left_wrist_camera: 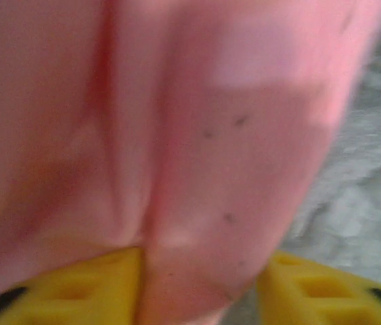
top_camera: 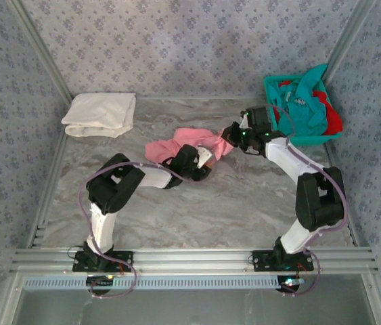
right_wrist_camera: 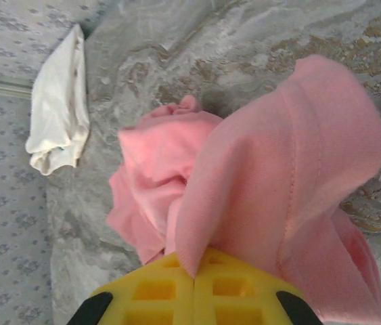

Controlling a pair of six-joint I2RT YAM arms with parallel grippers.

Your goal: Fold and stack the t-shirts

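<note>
Four shirts are visible from above. A pink shirt (top_camera: 180, 143) lies crumpled on the marbled counter (top_camera: 244, 203), a little to the left of the teal basket (top_camera: 270, 88) and nearer the arms than it. The basket stands in the far right corner. A teal shirt (top_camera: 308, 101) and a red shirt (top_camera: 335, 122) are heaped in the basket and spill over its rim. A white shirt (top_camera: 100, 114), folded, rests well to the left of the basket, close to the far wall.

Both arms reach to the end of the pink shirt that faces the basket. The right arm (top_camera: 319, 196) bends in from the basket's side, and the left arm (top_camera: 112, 189) stretches across from the side away from it.

The right fingers (right_wrist_camera: 170, 291) are pressed together, pinching an edge of the pink shirt, which hangs from them in a broad fold. The rest of the shirt is bunched on the counter beyond.

The left fingers (left_wrist_camera: 82, 288) stand apart with a hanging fold of the pink shirt between them. The view is blurred, but they only flank the cloth and do not clamp it yet.
</note>
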